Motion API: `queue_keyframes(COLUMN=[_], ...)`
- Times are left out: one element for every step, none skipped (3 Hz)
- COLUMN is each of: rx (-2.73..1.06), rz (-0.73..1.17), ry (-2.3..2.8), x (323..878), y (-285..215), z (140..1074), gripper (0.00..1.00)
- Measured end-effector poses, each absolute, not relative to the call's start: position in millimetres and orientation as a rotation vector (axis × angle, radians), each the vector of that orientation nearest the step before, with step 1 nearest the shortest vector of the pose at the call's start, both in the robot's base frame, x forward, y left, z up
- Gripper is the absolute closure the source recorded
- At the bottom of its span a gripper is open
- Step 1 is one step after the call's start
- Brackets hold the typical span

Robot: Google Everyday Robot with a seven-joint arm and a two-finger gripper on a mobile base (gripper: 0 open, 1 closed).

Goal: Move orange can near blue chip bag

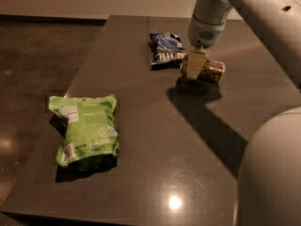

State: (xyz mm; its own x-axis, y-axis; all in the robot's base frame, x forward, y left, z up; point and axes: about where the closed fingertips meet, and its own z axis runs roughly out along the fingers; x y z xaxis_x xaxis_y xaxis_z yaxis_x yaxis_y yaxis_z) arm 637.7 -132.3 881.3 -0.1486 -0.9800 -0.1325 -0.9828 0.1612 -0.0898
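The orange can [210,70] lies on its side, being released by my gripper [195,65] over the dark table. The gripper's pale fingers [195,63] are opening at the can's left end. The blue chip bag [165,49] lies flat on the table just left of the gripper, a small gap from the can. My arm comes down from the upper right.
A larger bright green bag [87,128] lies at the table's front left. The dark table [155,140] has its left edge beside a brown floor. My arm's body [270,173] fills the lower right corner.
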Motion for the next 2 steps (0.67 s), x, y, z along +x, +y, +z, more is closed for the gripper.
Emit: queue_keyframes(rx=[-1.907, -1.888], rz=[0.038, 0.051], ry=[2.302, 2.330], x=[648.9, 653.3], y=[-136.5, -141.3], z=[873.4, 864.9], gripper=[0.36, 0.12])
